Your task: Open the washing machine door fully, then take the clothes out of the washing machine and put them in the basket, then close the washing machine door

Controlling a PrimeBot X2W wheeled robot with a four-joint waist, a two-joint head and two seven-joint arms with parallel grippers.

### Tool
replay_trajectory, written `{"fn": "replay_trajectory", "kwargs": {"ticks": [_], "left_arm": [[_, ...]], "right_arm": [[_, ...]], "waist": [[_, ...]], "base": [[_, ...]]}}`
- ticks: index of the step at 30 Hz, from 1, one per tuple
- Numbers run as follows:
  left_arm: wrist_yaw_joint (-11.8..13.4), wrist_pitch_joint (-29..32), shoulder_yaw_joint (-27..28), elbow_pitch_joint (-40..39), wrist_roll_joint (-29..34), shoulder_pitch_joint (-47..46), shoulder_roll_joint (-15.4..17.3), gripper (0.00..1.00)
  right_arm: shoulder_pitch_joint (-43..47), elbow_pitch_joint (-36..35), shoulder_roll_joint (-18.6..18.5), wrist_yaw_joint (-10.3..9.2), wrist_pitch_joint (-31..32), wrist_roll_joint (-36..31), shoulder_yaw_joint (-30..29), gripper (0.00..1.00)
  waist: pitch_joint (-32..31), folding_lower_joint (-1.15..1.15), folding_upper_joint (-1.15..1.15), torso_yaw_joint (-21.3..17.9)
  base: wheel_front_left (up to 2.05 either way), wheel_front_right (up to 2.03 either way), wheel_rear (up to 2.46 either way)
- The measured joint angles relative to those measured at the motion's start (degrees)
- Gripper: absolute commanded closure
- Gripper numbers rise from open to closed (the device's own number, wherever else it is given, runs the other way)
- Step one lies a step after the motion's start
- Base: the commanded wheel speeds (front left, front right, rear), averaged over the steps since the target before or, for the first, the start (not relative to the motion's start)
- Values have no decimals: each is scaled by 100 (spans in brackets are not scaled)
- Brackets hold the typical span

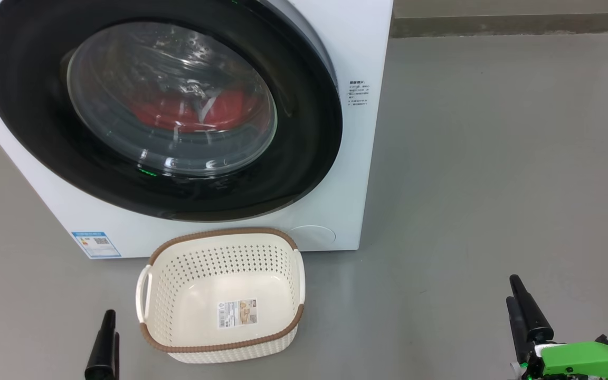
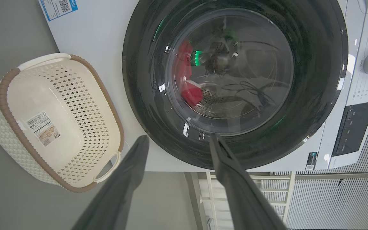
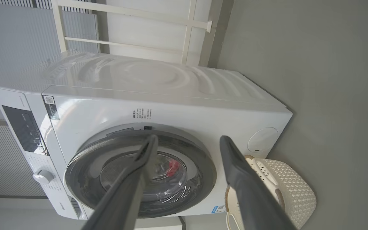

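The basket (image 1: 222, 232) sits on the grey floor (image 1: 494, 158) just in front of the washing machine (image 1: 335, 31), below the washing machine door (image 1: 29, 132). I judge it is there so the clothes (image 1: 188, 113) have only a short way to drop once they are out. It is empty, mouth up, with the paper label on its bottom showing. The clothes lie inside the drum as a red heap with white bands, seen through the bulging glass. The door is not swung open. A pale sliver shows along the rim on its right side, and I cannot tell whether it is latched or just off the catch. So the first step, opening it fully, is not yet done.

My left pincer (image 2: 178, 138) hangs low and near, left of the basket. Its fingers are spread and hold nothing, and they point toward the door's lower rim without touching it. My right pincer (image 3: 188, 138) waits low on the right, well apart from the machine. It is likewise released and empty, its fingers framing the door from a distance. Both arms look parked, neither committed to a reach. The right one seems better placed for the door's right edge.
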Motion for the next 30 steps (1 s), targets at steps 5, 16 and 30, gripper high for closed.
{"fn": "replay_trajectory", "kwargs": {"ticks": [5, 16, 30], "left_arm": [[0, -79, -24, -31, 424, 1, 12, 0], [0, -271, -80, -144, 1341, 2, 19, 0], [0, -494, -157, -276, 2482, 7, 20, 0]], "right_arm": [[0, -18, -46, 0, -97, -332, 89, 0], [0, -53, -193, 0, -259, -1151, 333, 0], [0, -54, -300, 0, -495, -2024, 491, 0]], "waist": [[4, 0, 0, 8], [15, 0, 0, 18], [38, 0, 0, 17]], "base": [[0, 0, 0], [0, 0, 0], [0, 0, 0]]}}
